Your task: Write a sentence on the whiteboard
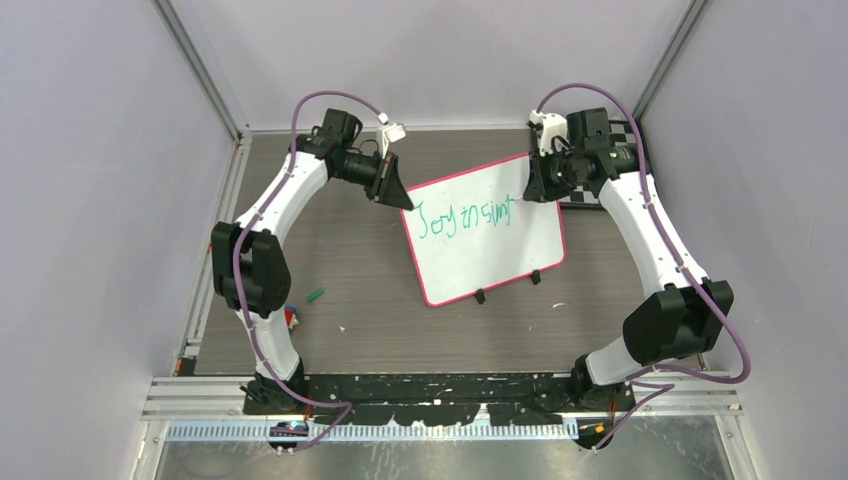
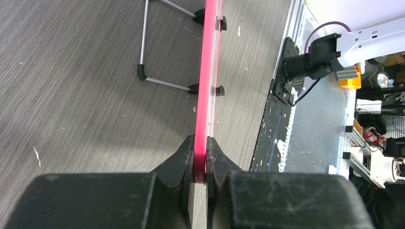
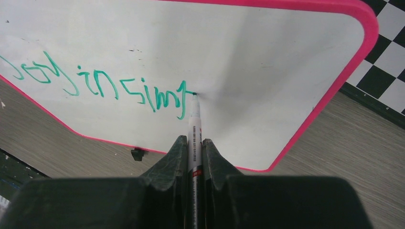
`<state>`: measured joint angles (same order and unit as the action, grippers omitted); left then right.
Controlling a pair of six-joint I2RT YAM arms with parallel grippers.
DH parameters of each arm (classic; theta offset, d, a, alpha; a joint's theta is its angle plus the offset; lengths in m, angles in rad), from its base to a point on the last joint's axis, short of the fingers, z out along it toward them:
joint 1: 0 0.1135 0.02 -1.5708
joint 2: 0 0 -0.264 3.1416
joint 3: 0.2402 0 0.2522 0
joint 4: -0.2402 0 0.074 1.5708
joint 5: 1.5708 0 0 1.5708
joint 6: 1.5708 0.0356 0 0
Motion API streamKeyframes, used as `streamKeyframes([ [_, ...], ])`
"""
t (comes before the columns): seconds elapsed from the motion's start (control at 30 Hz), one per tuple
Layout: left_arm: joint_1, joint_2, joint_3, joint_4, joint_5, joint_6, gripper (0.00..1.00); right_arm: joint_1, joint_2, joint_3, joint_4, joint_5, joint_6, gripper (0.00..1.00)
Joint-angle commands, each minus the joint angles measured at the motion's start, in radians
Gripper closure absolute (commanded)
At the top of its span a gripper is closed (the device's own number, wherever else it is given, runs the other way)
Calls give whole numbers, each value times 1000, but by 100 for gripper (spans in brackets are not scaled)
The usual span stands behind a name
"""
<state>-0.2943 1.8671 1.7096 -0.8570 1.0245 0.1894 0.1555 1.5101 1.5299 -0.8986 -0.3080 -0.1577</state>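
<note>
The whiteboard (image 1: pixel 490 250) with its pink-red rim stands tilted on its wire stand in the middle of the table. Green lettering (image 1: pixel 465 218) along its top reads "Joy in simp", one line, the last letter part-drawn; it also shows in the right wrist view (image 3: pixel 100 86). My left gripper (image 1: pixel 398 192) is shut on the board's upper left rim (image 2: pixel 201 157). My right gripper (image 1: pixel 540 190) is shut on a white marker (image 3: pixel 195 129), its green tip touching the board (image 3: pixel 267 62) at the end of the lettering.
A black-and-white checkered board (image 1: pixel 600 195) lies behind the whiteboard at the right, also in the right wrist view (image 3: pixel 382 57). A green marker cap (image 1: pixel 315 296) and a small coloured object (image 1: pixel 292 318) lie on the table near the left arm. The wire stand (image 2: pixel 157 81) props the board.
</note>
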Motion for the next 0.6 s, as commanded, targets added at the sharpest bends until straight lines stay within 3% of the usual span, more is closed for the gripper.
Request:
streamKeyframes([
  [0.0,-14,-24,-13,15,-54,27,100,-8,-18,-2,52,61,4,100],
  [0.57,-14,-22,-11,13,-55,29,100,11,-2,-24,38,-37,17,100],
])
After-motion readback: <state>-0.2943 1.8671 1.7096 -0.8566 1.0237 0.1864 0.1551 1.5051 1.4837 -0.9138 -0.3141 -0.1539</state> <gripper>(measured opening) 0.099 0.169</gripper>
